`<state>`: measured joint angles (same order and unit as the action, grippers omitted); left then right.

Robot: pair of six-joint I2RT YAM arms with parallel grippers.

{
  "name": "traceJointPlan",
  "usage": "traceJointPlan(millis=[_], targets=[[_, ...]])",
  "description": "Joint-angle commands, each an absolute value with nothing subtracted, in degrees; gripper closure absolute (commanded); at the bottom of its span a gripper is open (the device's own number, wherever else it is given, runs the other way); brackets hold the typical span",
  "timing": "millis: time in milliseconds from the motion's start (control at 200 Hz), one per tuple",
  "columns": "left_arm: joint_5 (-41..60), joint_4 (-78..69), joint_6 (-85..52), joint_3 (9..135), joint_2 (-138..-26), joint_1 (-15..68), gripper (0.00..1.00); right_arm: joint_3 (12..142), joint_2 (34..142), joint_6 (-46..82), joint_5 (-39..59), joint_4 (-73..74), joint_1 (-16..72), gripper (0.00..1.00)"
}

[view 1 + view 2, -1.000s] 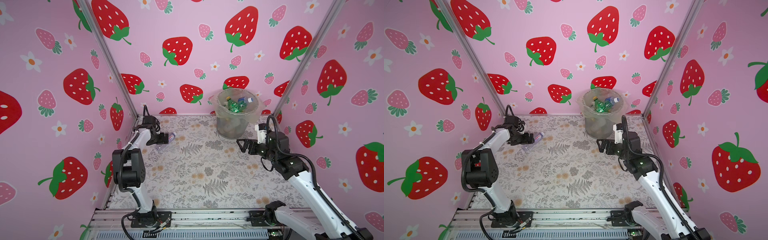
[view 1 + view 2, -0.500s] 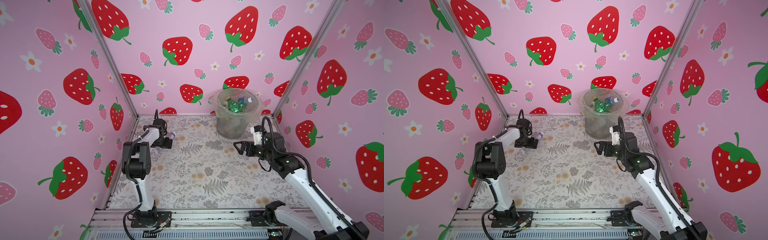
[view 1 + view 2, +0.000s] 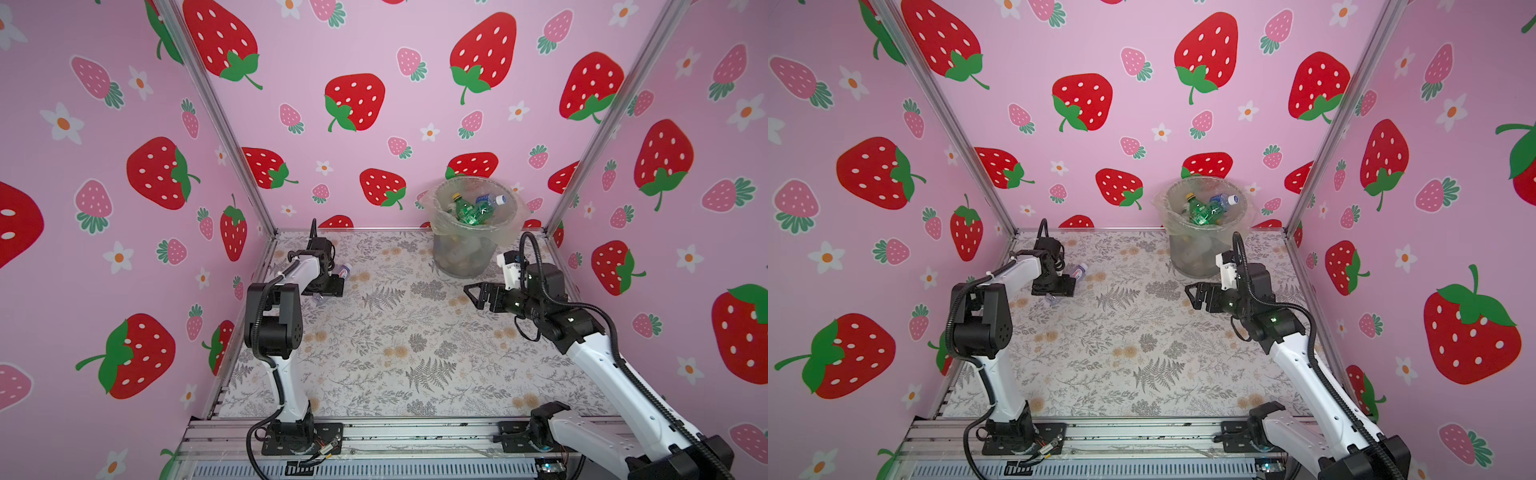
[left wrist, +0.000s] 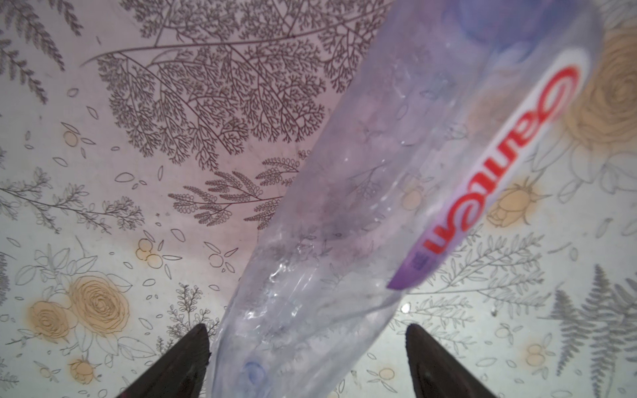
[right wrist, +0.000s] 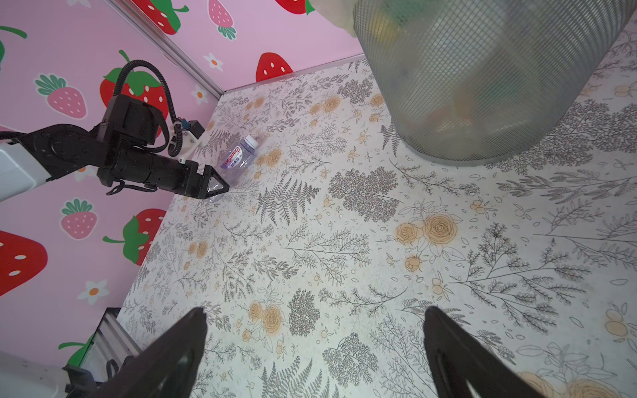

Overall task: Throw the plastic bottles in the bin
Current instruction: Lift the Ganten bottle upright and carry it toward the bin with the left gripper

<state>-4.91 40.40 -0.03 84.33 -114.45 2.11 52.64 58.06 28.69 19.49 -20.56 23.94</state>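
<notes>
Plastic bottles fill the grey mesh bin (image 3: 461,257) at the back right of the floral surface (image 3: 374,357), two green bottles (image 3: 469,212) on top. One clear bottle (image 3: 343,271) with a red-lettered label lies on its side near the back left corner. The left gripper (image 4: 305,339) straddles its base, fingers (image 4: 186,361) spread, not clamped. The right gripper (image 3: 473,295) hovers beside the bin, fingers wide apart and empty.
</notes>
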Motion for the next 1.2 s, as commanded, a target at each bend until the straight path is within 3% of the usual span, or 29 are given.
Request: traceJointPlan(millis=[0, 210, 345, 635, 1196], targets=[[-4.2, 40.7, -0.4, 86.4, -116.3, 2.9, 0.15, 53.8, 57.3, 28.3, 20.4, -19.8, 23.9, 0.01], [-4.2, 39.4, -1.8, 86.2, -117.7, 3.7, 0.22, 53.9, 57.1, 28.3, 19.6, -20.6, 23.8, 0.01], [-3.1, 39.1, -3.6, 86.2, -118.2, 3.8, 0.33, 54.1, 56.8, 28.4, 19.4, -21.6, 23.7, 0.01], [0.9, 37.9, -7.0, 84.9, -116.7, 4.2, 0.42, 54.2, 56.1, 28.0, 19.1, -22.3, 23.6, 0.01], [18.3, 32.3, -19.0, 83.5, -105.0, 6.0, 0.48, 51.1, 58.1, 30.1, 12.4, -24.3, 23.0, 0.01]])
